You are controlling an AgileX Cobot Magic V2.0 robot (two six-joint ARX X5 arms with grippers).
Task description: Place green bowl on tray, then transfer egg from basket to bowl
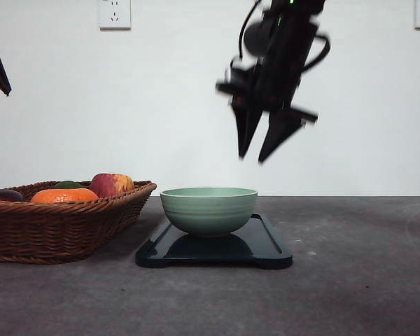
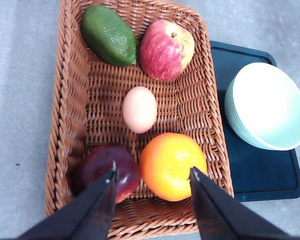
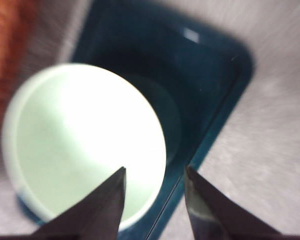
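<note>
The green bowl (image 1: 208, 208) stands upright on the dark tray (image 1: 269, 246), in the tray's middle, next to the wicker basket (image 1: 63, 227). The bowl (image 3: 82, 145) is empty. My right gripper (image 1: 261, 158) hangs open high above the bowl's right side, holding nothing. In the left wrist view the pale egg (image 2: 139, 109) lies in the middle of the basket (image 2: 70, 100). My left gripper (image 2: 152, 175) is open above the basket, over its plum and orange end, apart from the egg. The bowl (image 2: 267, 107) and tray (image 2: 262, 175) lie beside the basket.
In the basket with the egg lie an avocado (image 2: 109, 35), a red apple (image 2: 166, 49), an orange (image 2: 172, 165) and a dark plum (image 2: 107, 170). Bare grey table (image 1: 357, 280) lies to the right of the tray. A white wall stands behind.
</note>
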